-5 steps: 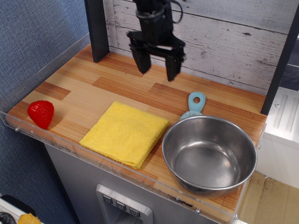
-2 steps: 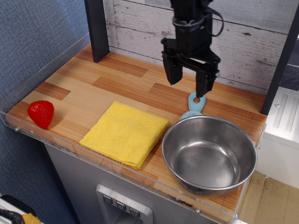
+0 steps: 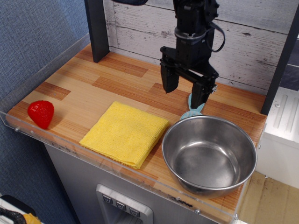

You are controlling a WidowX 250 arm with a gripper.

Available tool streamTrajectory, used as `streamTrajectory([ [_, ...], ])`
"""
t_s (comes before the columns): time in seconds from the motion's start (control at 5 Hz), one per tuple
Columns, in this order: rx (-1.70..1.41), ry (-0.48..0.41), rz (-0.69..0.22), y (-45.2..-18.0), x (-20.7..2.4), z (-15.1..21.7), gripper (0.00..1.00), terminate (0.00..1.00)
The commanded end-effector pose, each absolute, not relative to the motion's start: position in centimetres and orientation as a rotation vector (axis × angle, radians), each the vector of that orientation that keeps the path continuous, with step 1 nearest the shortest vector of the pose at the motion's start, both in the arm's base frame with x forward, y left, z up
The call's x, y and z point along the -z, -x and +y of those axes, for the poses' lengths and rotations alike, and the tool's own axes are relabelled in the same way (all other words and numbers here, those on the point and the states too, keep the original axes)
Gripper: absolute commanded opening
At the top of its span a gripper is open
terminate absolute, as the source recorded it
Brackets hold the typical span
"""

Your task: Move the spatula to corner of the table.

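Wood-plank table [image 3: 93, 88]: black gripper [image 3: 184, 95] hung spread wide and empty over the small light-blue plastic spatula [image 3: 194, 110]
Approach step; next, lower and pinch the handle at the steel bowl's [image 3: 209, 155] eleven o'clock

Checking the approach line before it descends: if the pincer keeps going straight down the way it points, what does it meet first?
Most likely the spatula, under the open pincer, beside the bowl; depth is uncertain.

The black gripper [image 3: 183, 92] has swung from the back left of the table across to the right and lowered, jaws spread, so its right finger now covers the light-blue spatula [image 3: 193, 111] handle beside the bowl.
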State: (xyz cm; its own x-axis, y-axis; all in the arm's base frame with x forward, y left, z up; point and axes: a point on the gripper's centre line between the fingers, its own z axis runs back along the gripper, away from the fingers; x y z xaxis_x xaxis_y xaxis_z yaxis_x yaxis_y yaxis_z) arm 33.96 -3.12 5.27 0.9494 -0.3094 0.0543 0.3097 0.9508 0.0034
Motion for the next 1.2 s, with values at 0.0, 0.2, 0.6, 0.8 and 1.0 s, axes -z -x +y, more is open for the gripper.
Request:
streamTrajectory([
  [0.0, 0.216, -0.024, -0.119, -32.9, -4.5, -3.7, 1.0, 0.0],
  [0.2, 0.084, -0.018, -0.125, -32.7, -4.3, -3.9, 1.0, 0.0],
  [0.6, -0.059, 0.001, -0.136, -33.7, -5.3, -3.7, 1.0, 0.0],
  [0.8, -0.088, 0.01, -0.165, -34.5, -7.3, -3.1, 1.0, 0.0],
  [1.0, -0.116, 0.016, -0.19, -35.2, -8.9, -2.9, 1.0, 0.0],
])
